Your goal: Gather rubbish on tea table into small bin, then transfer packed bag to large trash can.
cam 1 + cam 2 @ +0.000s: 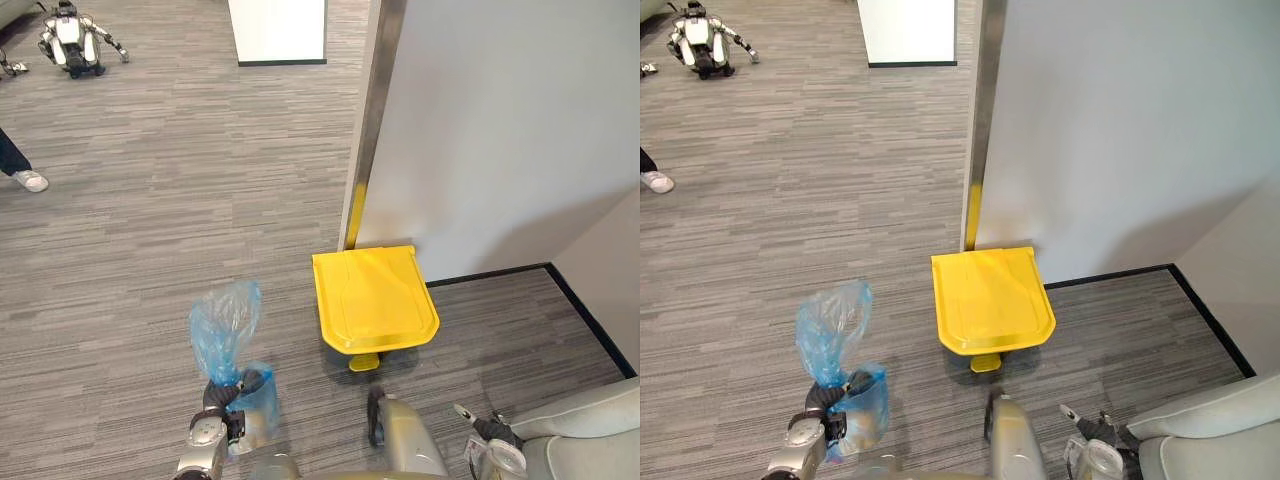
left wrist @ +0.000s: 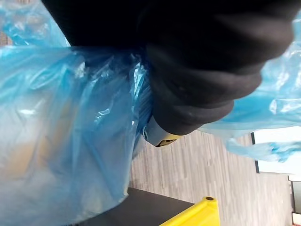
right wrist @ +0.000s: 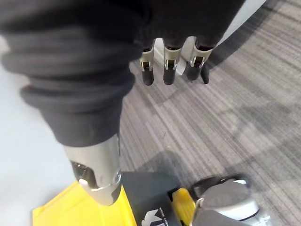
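I am gripping the blue rubbish bag [image 1: 226, 318] at its neck, the left hand [image 1: 226, 393] curling round it, just left of the closed yellow trash can [image 1: 375, 298]. The right hand [image 1: 491, 431] is hanging at near right, its fingers [image 3: 170, 66] straight and holding nothing.

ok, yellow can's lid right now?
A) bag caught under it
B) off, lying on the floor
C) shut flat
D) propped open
C: the yellow can's lid lies flat and shut, while the left hand grips the blue bag off to its left.
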